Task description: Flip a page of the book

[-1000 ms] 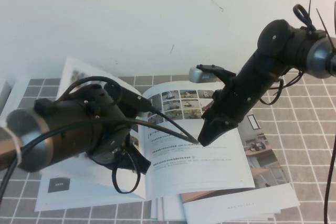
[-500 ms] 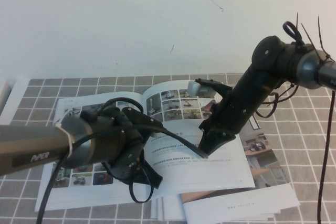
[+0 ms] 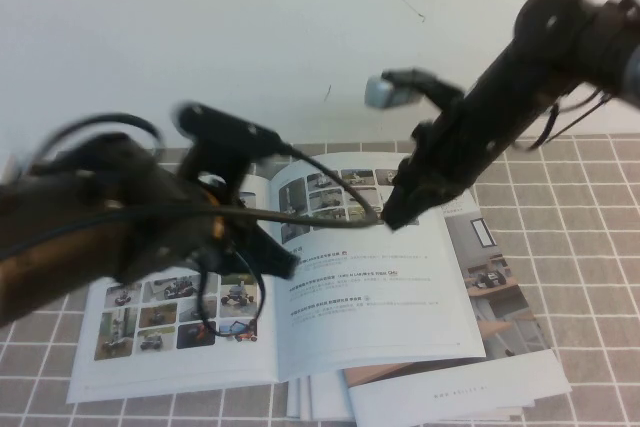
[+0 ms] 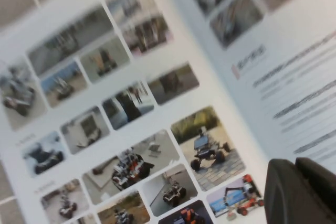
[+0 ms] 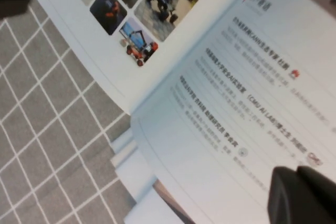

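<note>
The book [image 3: 330, 277] lay open and flat on the grey-tiled worktop [image 3: 590, 247], resting on a small stack of other paper, so its lower edge sat slightly raised and easy to get under. Beneath it, toward the robot's right, a brochure [image 3: 495, 277] with a brown room photo stuck out, and loose white sheets [image 3: 450, 397] fanned out at the near edge; these seemed only a bed for the book, not part of the job.

The page [image 3: 170, 307] lay on the left half of the spread, its grid of small colour photos facing up. It sat flat against the leaves under it, with no curl or lift visible, which suggested the turn itself was done and the leaf needed no holding. The right half showed a block of small photos above lines of text.

The left gripper [image 3: 275, 259] hung just above the spine, between the two halves, its dark tip over the inner edge of the page. From its wrist view only the tips of its fingers [image 4: 294, 192] showed, pressed close together with no paper between them, so it read as closed on nothing, probably clearing away from the leaf.

The right gripper [image 3: 395, 217] hovered above the upper part of the right-hand half, raised clear of the paper, closed and empty. It seemed placed to stay out of the page's path.
</note>
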